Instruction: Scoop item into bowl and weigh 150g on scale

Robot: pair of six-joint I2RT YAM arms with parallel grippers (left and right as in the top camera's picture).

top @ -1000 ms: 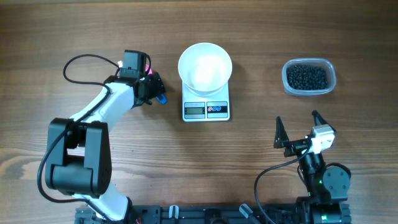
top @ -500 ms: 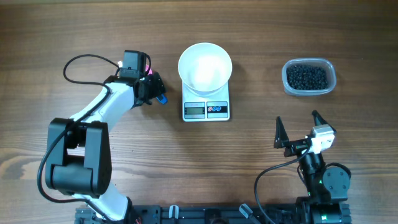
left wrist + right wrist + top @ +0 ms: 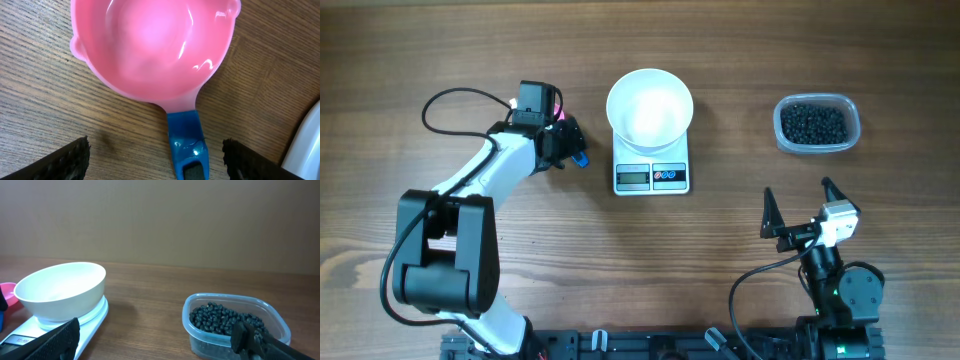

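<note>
The white bowl (image 3: 650, 108) (image 3: 62, 295) stands empty on the small white scale (image 3: 652, 176) (image 3: 90, 320). The item, a heap of tiny black beads (image 3: 813, 124) (image 3: 220, 316), fills a clear tub at the far right. My left gripper (image 3: 565, 140) (image 3: 160, 160) is open, low over a pink scoop (image 3: 150, 45) left of the scale. The scoop's blue handle (image 3: 186, 142) (image 3: 581, 159) lies between the jaws, touching neither one. My right gripper (image 3: 798, 195) (image 3: 155, 342) is open and holds nothing, near the front edge, facing the tub and the scale.
The clear tub (image 3: 852, 112) (image 3: 200, 332) stands well right of the scale. A black cable (image 3: 450, 100) loops behind the left arm. A white edge of the scale (image 3: 305, 145) shows just right of the left gripper. Both arm bases sit at the table's front.
</note>
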